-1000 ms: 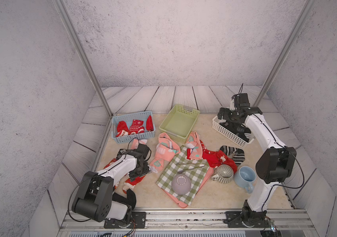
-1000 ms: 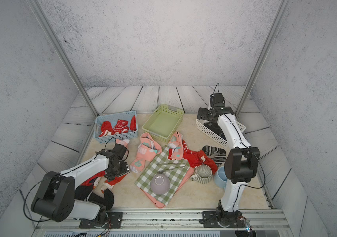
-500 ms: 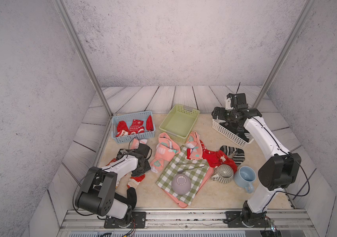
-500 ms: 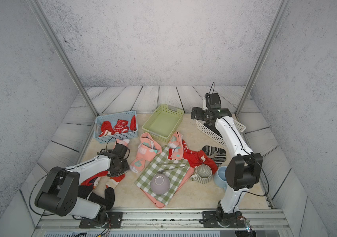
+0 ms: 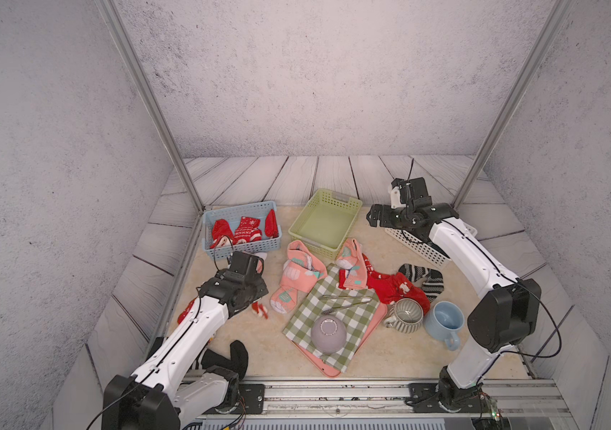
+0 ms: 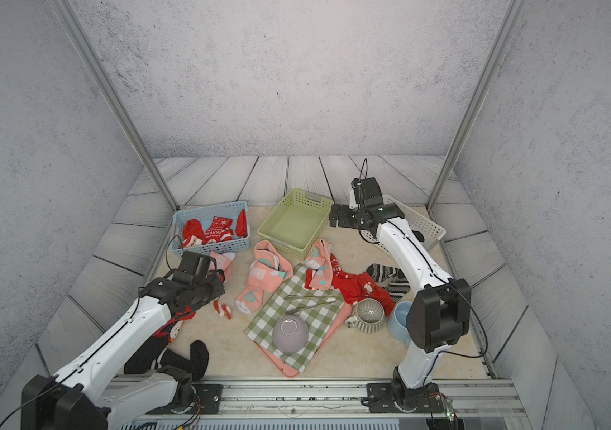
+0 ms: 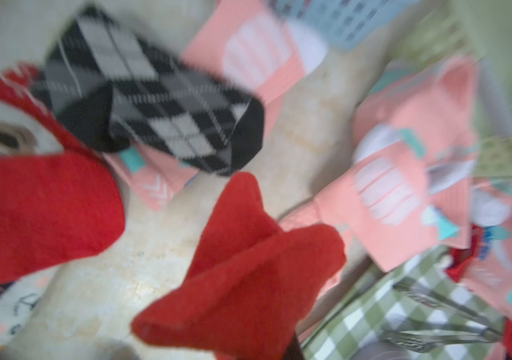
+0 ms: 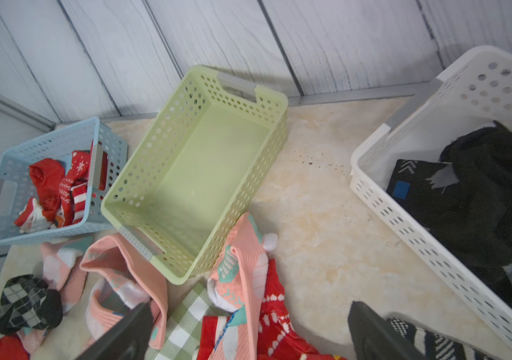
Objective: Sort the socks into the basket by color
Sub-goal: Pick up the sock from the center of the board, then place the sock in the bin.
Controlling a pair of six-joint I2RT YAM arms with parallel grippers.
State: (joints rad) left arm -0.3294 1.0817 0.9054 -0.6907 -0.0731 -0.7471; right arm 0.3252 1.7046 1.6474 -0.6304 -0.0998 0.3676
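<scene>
My left gripper (image 5: 255,298) was clamped on a red sock (image 7: 248,274) near-left, blue basket (image 5: 244,245) held a few red socks (image 5: 237,232), green basket (image 5: 311,245) was empty w/ pink socks (image 5: 298,273) loose nearby, white basket (image 5: 419,249) held black socks (image 8: 482,187), right gripper (image 5: 375,220) gaped empty, so I'd say under half done.

Surface (image 5: 259,346): beige, marbled, ringed by pale plank boards.

- Pink tray (image 5: 377,319) lies slantwise near the middle front. Only its edges show.
- Green-and-white checked cloth (image 5: 307,316) is spread over the tray and overhangs its far end.
- Lilac-grey bowl (image 5: 328,334) sits upside down on the near part of the cloth.
- Metal tongs (image 5: 346,301) lie flat on the cloth, beyond the bowl.
- Ribbed grey-green mug (image 5: 406,315) stands upright just beside the tray.
- Pale blue mug (image 5: 444,322) stands upright close beside the ribbed one. Cannot tell whether they touch.
</scene>
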